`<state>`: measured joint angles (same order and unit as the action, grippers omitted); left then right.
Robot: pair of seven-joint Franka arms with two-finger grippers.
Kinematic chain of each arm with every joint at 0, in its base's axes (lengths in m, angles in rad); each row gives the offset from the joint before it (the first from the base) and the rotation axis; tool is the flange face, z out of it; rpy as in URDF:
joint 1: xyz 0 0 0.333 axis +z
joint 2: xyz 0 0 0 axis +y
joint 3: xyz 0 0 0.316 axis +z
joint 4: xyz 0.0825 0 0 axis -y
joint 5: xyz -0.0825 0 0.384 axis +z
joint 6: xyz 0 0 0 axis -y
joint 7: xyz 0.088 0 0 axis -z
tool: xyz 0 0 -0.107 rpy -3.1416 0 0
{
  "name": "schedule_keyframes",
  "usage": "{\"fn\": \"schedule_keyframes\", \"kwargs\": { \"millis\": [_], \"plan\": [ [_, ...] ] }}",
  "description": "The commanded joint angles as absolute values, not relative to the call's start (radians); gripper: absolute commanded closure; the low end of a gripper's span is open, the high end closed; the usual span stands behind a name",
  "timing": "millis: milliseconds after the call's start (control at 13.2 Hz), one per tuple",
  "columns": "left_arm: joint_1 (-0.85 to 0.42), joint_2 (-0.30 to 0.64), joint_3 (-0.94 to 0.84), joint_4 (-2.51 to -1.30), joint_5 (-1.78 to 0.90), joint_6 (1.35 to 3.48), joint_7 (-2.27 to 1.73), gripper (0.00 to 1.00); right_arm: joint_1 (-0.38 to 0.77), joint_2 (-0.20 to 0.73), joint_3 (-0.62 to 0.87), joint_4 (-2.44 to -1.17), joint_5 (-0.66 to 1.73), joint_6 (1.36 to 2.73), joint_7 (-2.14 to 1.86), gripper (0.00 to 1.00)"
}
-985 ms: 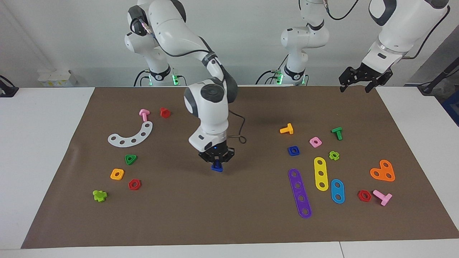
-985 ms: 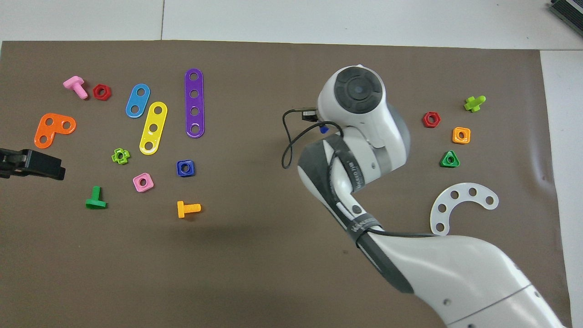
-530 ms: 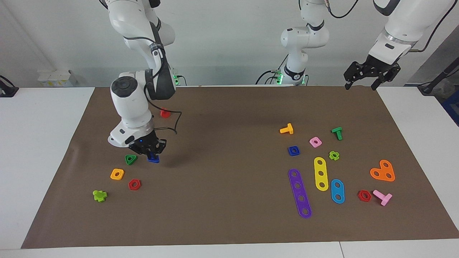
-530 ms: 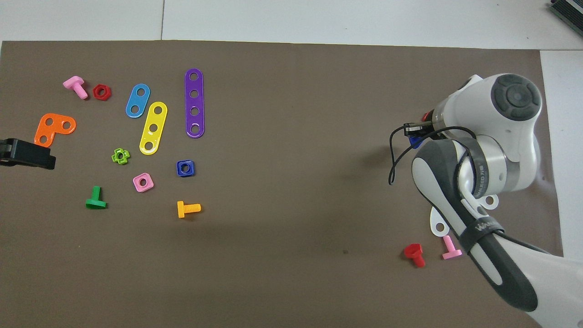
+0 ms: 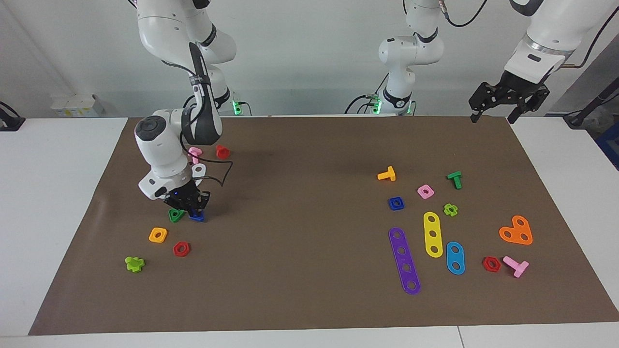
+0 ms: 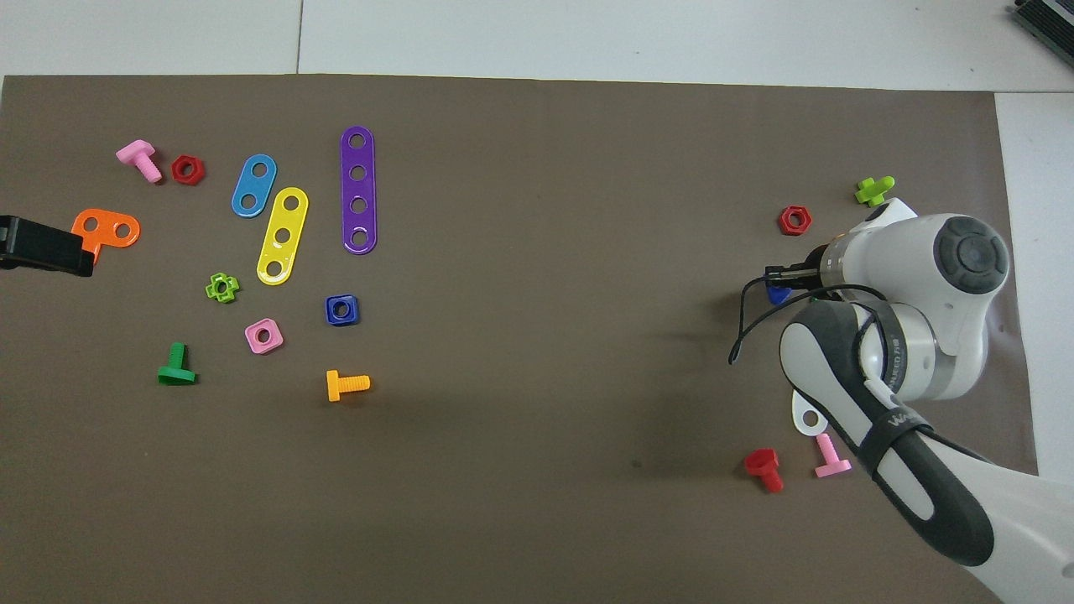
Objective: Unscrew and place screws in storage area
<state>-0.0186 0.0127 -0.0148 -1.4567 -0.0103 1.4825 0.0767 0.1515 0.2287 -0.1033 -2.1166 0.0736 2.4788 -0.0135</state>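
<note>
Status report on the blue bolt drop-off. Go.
Right pincer low at the mat, shut on blue bolt beside green triangular nut. Left pincer waiting, raised over the mat's edge. Bolt not released; the nut crowds the spot.

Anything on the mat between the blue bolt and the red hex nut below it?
Facing view: bare mat between the blue bolt, under the right hand, and the red hex nut.

White curved strip (image 6: 807, 417) mostly covered by the right arm in the overhead view, one holed end showing. Green triangular nut (image 5: 175, 214) and orange square nut (image 5: 158, 235) hidden under that arm from above. Blue bolt (image 5: 197, 216) partly masked by right gripper (image 5: 189, 207); contact with mat not discernible. Left gripper (image 6: 44, 246) cut off at the overhead view's edge.
</note>
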Motion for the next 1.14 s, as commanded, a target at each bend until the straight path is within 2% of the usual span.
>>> {"fn": "schedule_keyframes", "kwargs": {
  "millis": [0, 76, 152, 227, 379, 455, 682, 1061],
  "plan": [
    [-0.014, 0.012, -0.011, -1.465, -0.008, 1.473, 0.089, 0.00, 0.144, 0.203, -0.094, -2.172, 0.103, 2.519, -0.049, 1.00],
    [-0.014, 0.002, -0.011, -1.483, -0.008, 1.486, 0.087, 0.00, 0.143, 0.201, -0.094, -2.177, 0.103, 2.520, -0.066, 1.00],
    [-0.015, -0.003, -0.011, -1.497, -0.008, 1.493, 0.087, 0.00, 0.141, 0.201, -0.094, -2.177, 0.103, 2.519, -0.055, 0.38],
    [-0.015, -0.008, -0.011, -1.502, -0.008, 1.494, 0.087, 0.00, 0.141, 0.202, -0.095, -2.175, 0.103, 2.514, -0.043, 0.00],
    [-0.017, -0.015, -0.011, -1.519, -0.008, 1.505, 0.087, 0.00, 0.141, 0.198, -0.098, -2.114, 0.101, 2.481, -0.034, 0.00],
    [-0.015, -0.015, -0.011, -1.523, -0.008, 1.514, 0.087, 0.00, 0.137, 0.192, -0.101, -2.052, 0.097, 2.409, -0.032, 0.00],
    [-0.012, -0.015, -0.011, -1.525, -0.008, 1.525, 0.090, 0.00, 0.133, 0.177, -0.124, -1.800, 0.069, 2.040, 0.079, 0.00],
    [-0.021, -0.015, -0.011, -1.525, -0.008, 1.525, 0.087, 0.00, 0.089, 0.008, -0.127, -1.691, 0.012, 1.749, 0.095, 0.00]
  ]
}}
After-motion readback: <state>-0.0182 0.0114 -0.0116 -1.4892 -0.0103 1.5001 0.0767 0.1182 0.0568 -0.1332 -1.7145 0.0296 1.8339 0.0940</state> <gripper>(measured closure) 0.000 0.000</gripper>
